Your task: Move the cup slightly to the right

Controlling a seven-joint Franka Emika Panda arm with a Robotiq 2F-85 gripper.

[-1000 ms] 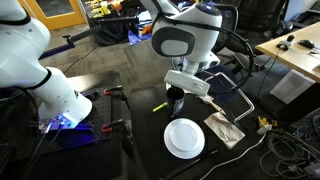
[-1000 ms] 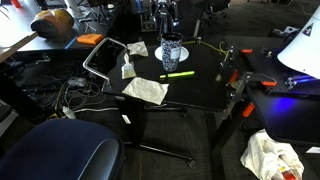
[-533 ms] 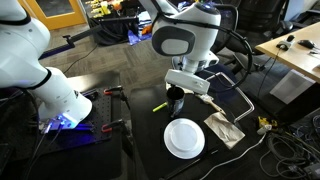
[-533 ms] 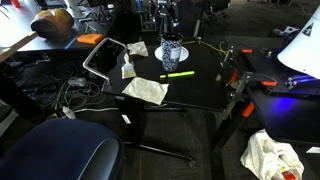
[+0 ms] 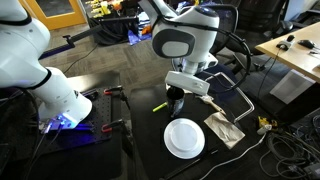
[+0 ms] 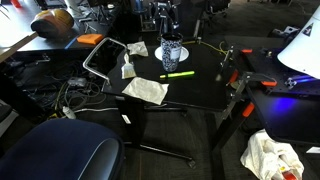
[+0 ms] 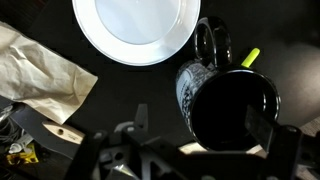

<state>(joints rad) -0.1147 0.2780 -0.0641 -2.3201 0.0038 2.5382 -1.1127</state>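
The cup (image 7: 228, 105) is a dark mug with a patterned side and a handle. In the wrist view it fills the lower right, lying partly between my gripper's (image 7: 200, 120) two fingers. The left finger stands apart from the cup's wall and the right finger overlaps its rim, so the gripper is open but not around it. In both exterior views the cup (image 5: 177, 103) (image 6: 171, 50) stands on the black table directly under the gripper (image 5: 180, 92). The fingertips are hidden there.
A round white plate (image 5: 184, 138) (image 7: 135, 25) lies close to the cup. A yellow-green marker (image 6: 178, 74) (image 5: 160, 106) and crumpled brown paper (image 6: 146, 90) (image 5: 224, 130) lie nearby. A metal handle is at the table's edge.
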